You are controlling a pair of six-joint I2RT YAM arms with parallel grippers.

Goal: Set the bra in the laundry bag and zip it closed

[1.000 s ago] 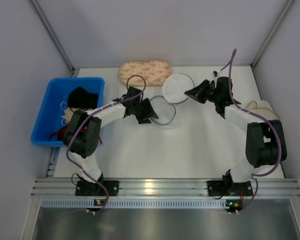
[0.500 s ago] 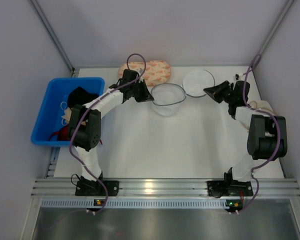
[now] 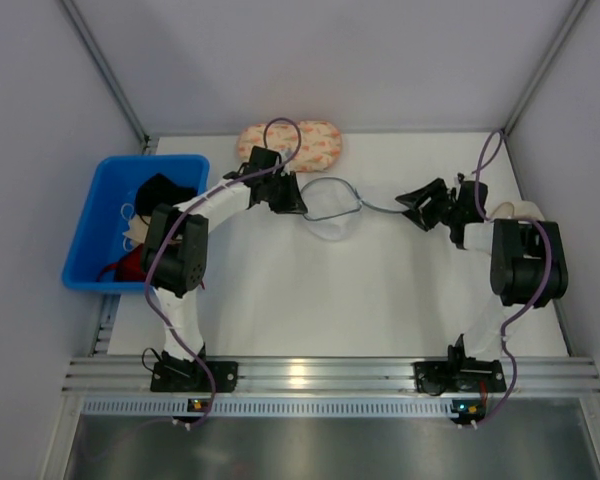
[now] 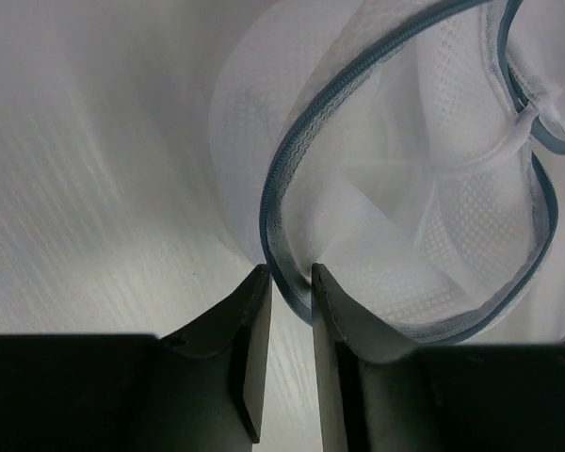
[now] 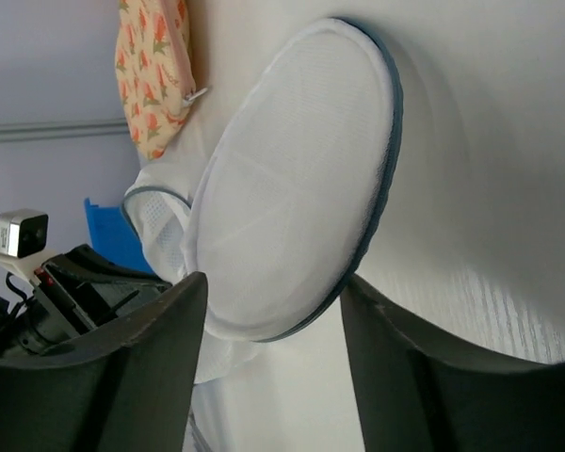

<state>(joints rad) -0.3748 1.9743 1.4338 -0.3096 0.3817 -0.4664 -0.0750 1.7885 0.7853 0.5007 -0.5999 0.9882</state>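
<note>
White mesh bag (image 3: 332, 205) lies open mid-table, held between two robot arms. The left gripper (image 3: 292, 197), at the bag's left side, has its fingers nearly together, pinched on the grey zipper rim. The right gripper (image 3: 412, 205), to the bag's right, has its fingers apart, with the edge of the round mesh lid (image 5: 292, 179) lying between them. Whether they touch the lid cannot be told.

The beige bra is not in the bag. It lies on the table, well to the bag's right. A peach patterned pouch (image 3: 290, 145) lies just behind the bag.

The step in hand looks like opening the bag wide. To do it well, the left gripper should keep its pinch on the rim while the lid is swung fully clear to the right, leaving a broad mouth facing up.

From above, the lid shows only as a thin line. The bra's straps and cups cannot be made out. The zipper pull is not visible. The bra, far to the bag's right, is half hidden by the right arm.
</note>
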